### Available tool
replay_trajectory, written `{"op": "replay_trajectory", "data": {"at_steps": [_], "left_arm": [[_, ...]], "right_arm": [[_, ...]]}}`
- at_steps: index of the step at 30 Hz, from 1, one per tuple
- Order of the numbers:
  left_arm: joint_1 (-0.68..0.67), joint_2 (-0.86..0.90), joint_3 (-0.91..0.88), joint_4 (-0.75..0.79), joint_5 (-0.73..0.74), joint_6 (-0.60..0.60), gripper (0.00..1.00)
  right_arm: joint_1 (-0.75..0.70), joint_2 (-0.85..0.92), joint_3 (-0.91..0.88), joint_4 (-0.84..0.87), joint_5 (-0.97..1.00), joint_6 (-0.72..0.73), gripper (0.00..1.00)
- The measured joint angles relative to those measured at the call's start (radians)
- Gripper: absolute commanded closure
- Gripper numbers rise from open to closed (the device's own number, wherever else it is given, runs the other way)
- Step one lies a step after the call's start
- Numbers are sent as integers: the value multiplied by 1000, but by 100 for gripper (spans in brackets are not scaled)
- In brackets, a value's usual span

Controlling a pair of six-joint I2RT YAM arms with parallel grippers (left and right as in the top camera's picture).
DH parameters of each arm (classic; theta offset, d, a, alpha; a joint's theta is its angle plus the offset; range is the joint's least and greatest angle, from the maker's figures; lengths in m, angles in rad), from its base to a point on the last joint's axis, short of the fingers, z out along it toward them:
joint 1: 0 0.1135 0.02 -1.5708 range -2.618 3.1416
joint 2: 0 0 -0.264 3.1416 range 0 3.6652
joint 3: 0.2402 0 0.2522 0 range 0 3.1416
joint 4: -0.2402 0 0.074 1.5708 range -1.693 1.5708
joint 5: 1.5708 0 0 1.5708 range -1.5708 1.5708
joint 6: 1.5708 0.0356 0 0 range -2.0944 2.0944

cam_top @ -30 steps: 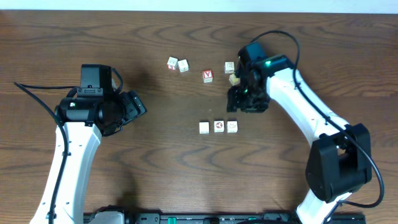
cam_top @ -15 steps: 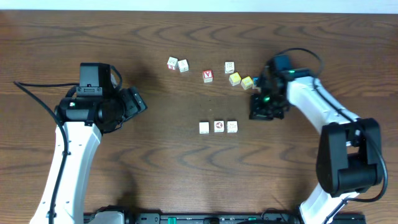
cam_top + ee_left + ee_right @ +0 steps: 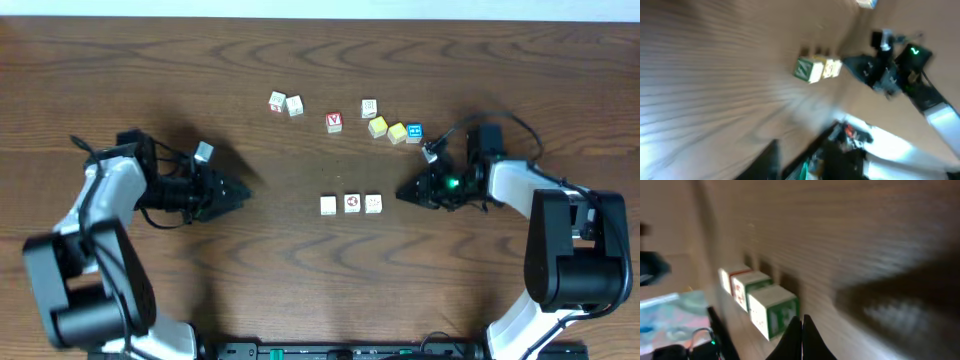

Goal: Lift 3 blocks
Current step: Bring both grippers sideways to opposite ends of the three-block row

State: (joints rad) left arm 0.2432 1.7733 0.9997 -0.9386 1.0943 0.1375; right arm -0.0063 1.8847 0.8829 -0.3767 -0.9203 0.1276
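The 3 blocks stand in a tight row: a plain cream cube (image 3: 328, 205), one with a reddish round mark (image 3: 352, 203), and a speckled one (image 3: 373, 203). My left gripper (image 3: 243, 193) hangs raised to the row's left, pointing at it across a wide gap; blur hides how its jaws stand. My right gripper (image 3: 400, 193) points at the speckled end from the right, shut and empty. In the right wrist view its fingertips (image 3: 802, 321) meet just short of the nearest cube's green side (image 3: 779, 316). The left wrist view shows the row (image 3: 812, 70), blurred.
Other cubes lie behind the row: two white ones (image 3: 285, 103) at the back left, a red-letter cube (image 3: 334, 122), a white one (image 3: 369, 108), two yellow ones (image 3: 387, 129) and a blue one (image 3: 414, 131). The right arm (image 3: 520, 185) lies just below the blue cube.
Both arms have dropped and turned to point at the row from either side. The right gripper left the yellow cubes and closed. The left gripper's jaws narrowed.
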Motion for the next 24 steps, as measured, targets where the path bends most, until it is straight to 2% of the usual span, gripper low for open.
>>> {"op": "replay_trajectory", "data": {"at_steps": [2,5,16,24], "left_arm": [[-18,60,-15,0,64,58,81],[-55,133,-29,9,129,112,92],[-157,304,-30,67,204,171,93],[-182,319,-30,108,230,173,92]], "right_arm": [[0,0,-38,69,-53,19,99],[1,0,-62,107,-96,48,99],[25,0,-82,98,-92,108,98],[36,0,-103,123,-37,151,98]]}}
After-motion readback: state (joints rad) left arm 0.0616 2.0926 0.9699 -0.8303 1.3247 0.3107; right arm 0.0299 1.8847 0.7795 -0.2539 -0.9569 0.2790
